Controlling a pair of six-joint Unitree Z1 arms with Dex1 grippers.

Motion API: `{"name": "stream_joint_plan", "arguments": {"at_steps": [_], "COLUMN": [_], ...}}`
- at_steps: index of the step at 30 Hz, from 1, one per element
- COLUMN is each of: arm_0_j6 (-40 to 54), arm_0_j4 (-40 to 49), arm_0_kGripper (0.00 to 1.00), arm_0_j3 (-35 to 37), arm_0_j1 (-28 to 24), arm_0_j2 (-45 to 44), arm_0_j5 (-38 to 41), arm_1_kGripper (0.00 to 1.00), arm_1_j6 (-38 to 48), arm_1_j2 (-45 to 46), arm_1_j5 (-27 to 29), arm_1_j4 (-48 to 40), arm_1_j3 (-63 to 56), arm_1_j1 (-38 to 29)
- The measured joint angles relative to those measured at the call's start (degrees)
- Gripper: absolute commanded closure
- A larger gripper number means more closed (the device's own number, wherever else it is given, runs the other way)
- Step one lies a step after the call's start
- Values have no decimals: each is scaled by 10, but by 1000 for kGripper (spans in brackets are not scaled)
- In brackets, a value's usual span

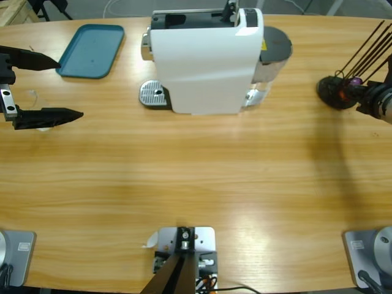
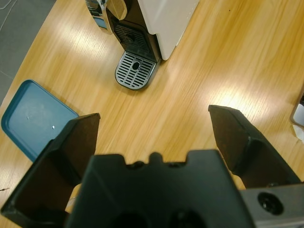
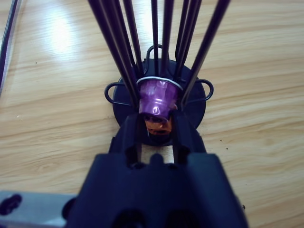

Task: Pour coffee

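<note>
No coffee is in view in any frame. The white coffee machine (image 1: 205,61) stands at the back middle, its round metal drip tray (image 1: 153,94) (image 2: 135,71) bare. My left gripper (image 1: 71,87) (image 2: 154,118) hovers at the table's left edge, open and holding nothing, pointing at the machine. My right gripper (image 1: 358,97) (image 3: 157,127) is at the black wire capsule holder (image 1: 334,92) (image 3: 194,97) on the right. Its jaws stand close on either side of an orange capsule (image 3: 159,121) at the rack's foot, under a purple capsule (image 3: 159,95).
A teal tray (image 1: 92,51) (image 2: 33,116) lies at the back left, beside my left gripper. The holder's thin black rods (image 1: 367,46) rise up and to the right. A small pale object (image 1: 41,128) shows under the left gripper's lower jaw; I cannot tell what it is.
</note>
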State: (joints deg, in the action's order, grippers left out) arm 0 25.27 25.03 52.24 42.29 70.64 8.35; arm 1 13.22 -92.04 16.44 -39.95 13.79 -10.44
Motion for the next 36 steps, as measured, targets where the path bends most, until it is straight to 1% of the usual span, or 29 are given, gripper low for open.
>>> {"name": "stream_joint_plan", "arguments": {"at_steps": [5,6,7,8,9,12,16,17,18,23,25,27,29,31,32,33,36], "arm_0_j6": [-2,-3,-4,-5,-5,-6,-7,-7,-7,-9,-11,-13,-13,-13,-13,-14,-14], "arm_0_j4": [-1,-1,-1,-1,-1,-1,-1,-1,-1,-1,-1,-1,-1,-1,-1,-1,-1], "arm_0_kGripper": [13,13,13,13,13,13,13,13,13,13,13,13,13,13,13,13,13], "arm_0_j3": [0,0,0,0,0,0,0,0,0,0,0,0,0,0,0,0,0], "arm_0_j1": [3,4,5,5,6,6,6,6,6,12,12,12,12,12,12,12,12], "arm_0_j2": [1,1,2,2,2,2,2,2,2,2,2,2,2,3,4,5,8], "arm_0_j5": [0,0,0,0,0,0,0,0,0,0,0,0,0,0,0,0,0], "arm_1_kGripper": [948,842,416,141,45,6,31,81,155,167,266,289,404,415,474,574,575], "arm_1_j6": [-4,-4,-4,-5,-5,-5,-3,-3,-2,1,1,1,1,1,1,1,1], "arm_1_j2": [0,0,0,0,0,0,7,12,19,27,26,22,16,12,11,11,9], "arm_1_j5": [1,1,1,1,1,1,1,1,1,1,1,1,1,1,1,1,1], "arm_1_j4": [-1,-2,-3,-3,-4,-6,-1,4,8,13,11,6,-2,-10,-12,-13,-16], "arm_1_j3": [-7,-8,-8,-8,-8,-8,-8,-8,-8,-8,-8,-8,-8,-8,-8,-8,-8], "arm_1_j1": [2,2,2,2,2,3,2,-1,-3,-6,-6,-6,-1,6,7,8,8]}}
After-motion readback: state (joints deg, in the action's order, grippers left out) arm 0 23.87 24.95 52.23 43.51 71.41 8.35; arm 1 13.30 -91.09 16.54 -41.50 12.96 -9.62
